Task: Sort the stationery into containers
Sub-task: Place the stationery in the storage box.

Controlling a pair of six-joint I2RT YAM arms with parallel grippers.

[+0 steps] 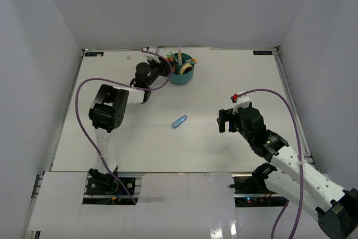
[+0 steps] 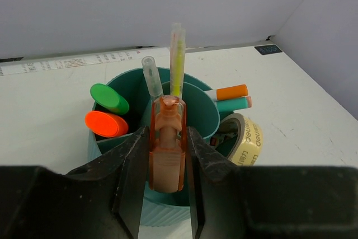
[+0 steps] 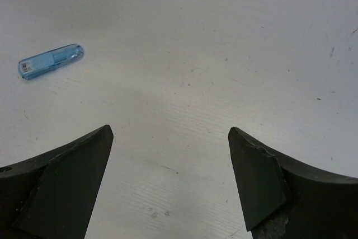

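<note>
I'm on the white bench (image 1: 224, 93), and the teal organizer (image 1: 180, 78) sits near its far edge, upper centre of the top view. My left claw (image 2: 166, 138) is right at it, clamped on the salmon eraser (image 2: 166, 152), which stands upright between the fingers in front of the central cup. My right claw (image 3: 170, 138) hangs over bare bench at centre right, jaws wide apart, gripping nothing. Inside the organizer, the beige tape ring (image 2: 246, 138) leans on the right of the wrist view. The green-capped highlighter (image 2: 109, 98) and orange-capped highlighter (image 2: 106, 123) stand caps-up on the left. A yellow pen (image 2: 177, 54) rises from the cup. The light-blue object (image 3: 50, 61) lies alone mid-bench, left of my right claw.
</note>
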